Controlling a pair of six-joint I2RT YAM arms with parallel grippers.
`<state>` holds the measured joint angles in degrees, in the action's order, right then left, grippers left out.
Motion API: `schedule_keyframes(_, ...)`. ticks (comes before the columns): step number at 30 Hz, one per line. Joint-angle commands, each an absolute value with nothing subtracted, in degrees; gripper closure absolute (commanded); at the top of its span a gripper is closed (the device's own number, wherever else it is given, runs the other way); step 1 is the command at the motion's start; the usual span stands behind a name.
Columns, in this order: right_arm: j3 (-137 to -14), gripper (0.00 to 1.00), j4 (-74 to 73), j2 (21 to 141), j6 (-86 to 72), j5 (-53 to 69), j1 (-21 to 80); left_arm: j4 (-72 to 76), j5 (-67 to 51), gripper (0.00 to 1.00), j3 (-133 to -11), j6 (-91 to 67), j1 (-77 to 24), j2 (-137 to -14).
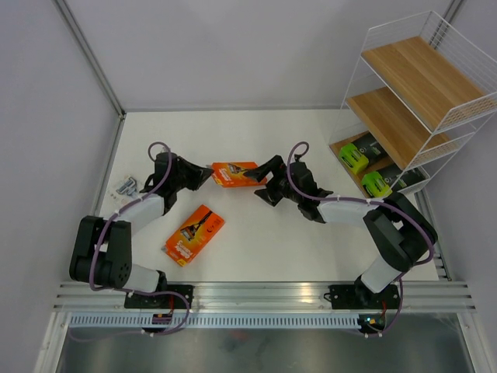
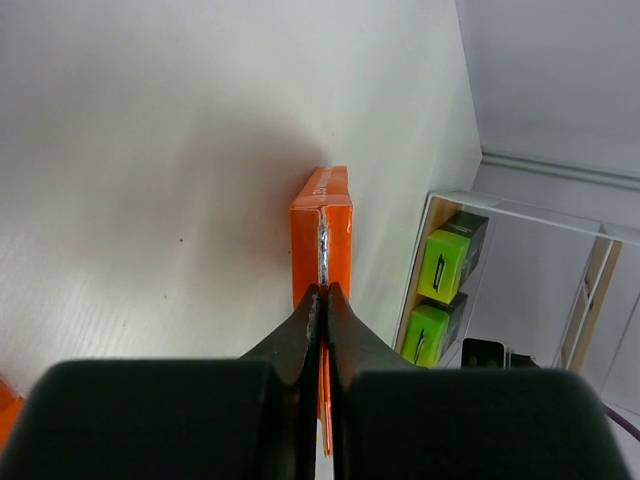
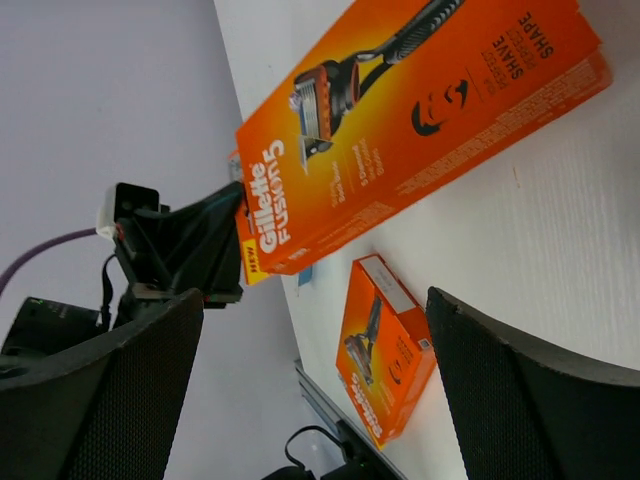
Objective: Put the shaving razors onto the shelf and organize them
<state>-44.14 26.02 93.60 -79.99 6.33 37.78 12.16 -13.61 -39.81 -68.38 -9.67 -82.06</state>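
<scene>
Now: one orange pack pinched at mid-table, arms facing across it.

Nearest, the second orange pack [image 1: 194,234] lies flat on the table [image 1: 295,249], long axis slanting near-left to far-right. Beyond it, the left gripper [image 2: 322,290] is clamped tight on the end flap of the held orange pack [image 1: 235,173]. That pack's long axis runs left-right, printed face up, its other end toward the right gripper [image 1: 261,183], whose fingers are spread wide and hold nothing. Farthest right is the shelf [image 1: 404,74], with black-and-lime packs [image 1: 356,158] side by side on the bottom board, lime ends toward the table.

One orange pack [image 1: 235,173] was pinched at centre; another orange pack [image 1: 194,234] was laid flat at 7 o'clock; two black-lime packs [image 1: 353,158] [image 1: 377,184] were set on the shelf's [image 1: 404,74] lowest board at 3 o'clock.
</scene>
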Motion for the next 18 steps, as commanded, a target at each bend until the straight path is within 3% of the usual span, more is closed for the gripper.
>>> schedule_keyframes(1, -43.4, 0.02, 30.4, 93.3, -84.0, 3.1, 38.2, 12.6, -10.5, 0.98, -38.7, -71.6, -11.5, -79.3)
schedule_keyframes(18, -44.7, 0.02, 23.4, 97.1, -83.1, 1.8, 38.3, 12.7, -8.1, 0.98, -36.0, -72.2, -16.5, -76.1)
